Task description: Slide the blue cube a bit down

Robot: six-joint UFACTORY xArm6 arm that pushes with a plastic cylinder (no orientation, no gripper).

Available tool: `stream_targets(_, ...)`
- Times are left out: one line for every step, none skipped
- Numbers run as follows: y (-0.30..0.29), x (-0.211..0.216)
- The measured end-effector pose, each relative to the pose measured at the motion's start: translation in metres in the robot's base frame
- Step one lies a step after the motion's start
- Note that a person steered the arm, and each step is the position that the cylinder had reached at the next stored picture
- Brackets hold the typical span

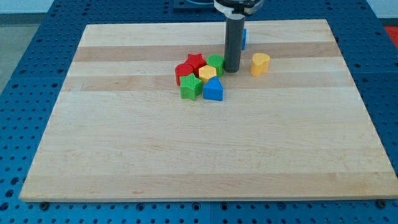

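— Looking for the blue cube [244, 38], we find only a sliver of it, peeking out at the view's right of our rod near the board's top edge; most of it is hidden behind the rod.

— And where does our tip [231, 70] sit?

— Lower on the wooden board [124, 155], just beside the green block [216, 64] at the cluster's right edge, with the yellow block [260, 63] standing apart on the view's right. Being a bare rod, it holds nothing; it only rests on the surface.

— So we're below the cube, on the wrong side for pushing it down?

— That's our judgement. We would need to go round to the cube's top side, then press toward the view's bottom.

— What should we mind?

— Three things. Circle wide so we don't nudge the cube sideways. Meet its top face at the middle so it slides straight instead of turning. Keep the push short, since the task asks only for a bit, and the cluster of the red star [195, 61], red block [184, 71], orange block [206, 73], green star [191, 88] and blue triangular block [213, 89] lies close below.
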State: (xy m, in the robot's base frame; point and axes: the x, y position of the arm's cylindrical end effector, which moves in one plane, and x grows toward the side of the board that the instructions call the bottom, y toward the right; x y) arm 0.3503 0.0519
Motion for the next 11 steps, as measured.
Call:
stream_targets(0.006,-0.002)
stream_targets(0.022,-0.005)
stream_targets(0.038,-0.012)
stream_targets(0.049,-0.024)
stream_targets(0.058,-0.036)
stream_targets(0.068,-0.048)
stream_targets(0.069,-0.067)
stream_targets(0.074,-0.086)
stream_targets(0.074,-0.108)
stream_targets(0.069,-0.126)
stream_targets(0.048,-0.127)
